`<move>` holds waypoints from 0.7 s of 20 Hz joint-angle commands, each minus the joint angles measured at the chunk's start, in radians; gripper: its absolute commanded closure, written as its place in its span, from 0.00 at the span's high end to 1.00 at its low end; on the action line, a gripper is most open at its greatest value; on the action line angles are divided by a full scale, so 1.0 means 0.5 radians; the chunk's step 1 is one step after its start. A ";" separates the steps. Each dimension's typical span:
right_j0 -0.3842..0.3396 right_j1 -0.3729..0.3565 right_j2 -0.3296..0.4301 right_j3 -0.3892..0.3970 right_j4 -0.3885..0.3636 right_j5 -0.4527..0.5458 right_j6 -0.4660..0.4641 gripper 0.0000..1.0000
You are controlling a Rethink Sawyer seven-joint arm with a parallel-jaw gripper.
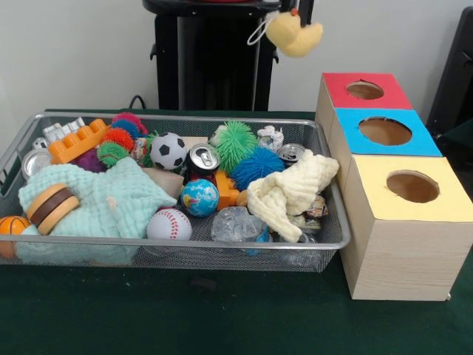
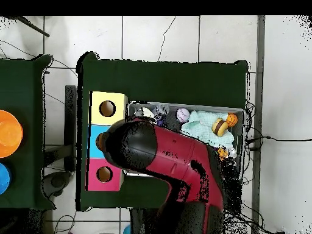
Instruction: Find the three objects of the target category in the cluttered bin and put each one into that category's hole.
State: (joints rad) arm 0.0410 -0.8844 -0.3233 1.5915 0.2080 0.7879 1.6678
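At the top of the front view, right of centre, the end effector [image 1: 298, 13] shows only its dark tips at the frame edge, clamped on a yellow duck [image 1: 295, 34] that hangs below them with a white loop at its left; the duck is well clear of the bin, lifted and level with a spot left of the red box, presumably on its way to a hole.

The wire bin [image 1: 334, 240] fills the left and centre of the frame on the green surface [image 1: 222, 318]; it holds a crowd of things: a soccer ball [image 1: 168, 150], a baseball [image 1: 169, 224], a globe ball [image 1: 199, 197], a basketball [image 1: 10, 225] at the left rim, a can [image 1: 202, 160], a green spiky ball [image 1: 236, 145], a blue spiky ball [image 1: 256, 167], an orange block [image 1: 77, 141], a mint cloth [image 1: 111, 198] and a cream cloth [image 1: 290, 192].

Just right of the bin stand three joined boxes, each with a round hole on top: the red box [image 1: 392, 96] highest in the frame, the blue box [image 1: 421, 144] in the middle, the yellow box [image 1: 443, 207] lowest; the row sits hard by the bin, which keeps the carry short.

In the overhead view the arm [image 2: 177, 164] covers the centre and lower frame, hiding the blue box's hole in part and the end effector altogether; which hole suits the duck cannot be told from colours alone.
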 commanded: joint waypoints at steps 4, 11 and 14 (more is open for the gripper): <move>0.031 -0.073 0.003 0.247 -0.118 0.243 0.280 0.00; 0.150 -0.094 -0.050 0.343 -0.148 0.130 0.381 0.00; 0.183 -0.085 -0.055 0.364 -0.139 0.084 0.410 0.00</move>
State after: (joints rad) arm 0.1080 -0.9382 -0.3644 1.6050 0.1708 0.8034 1.6678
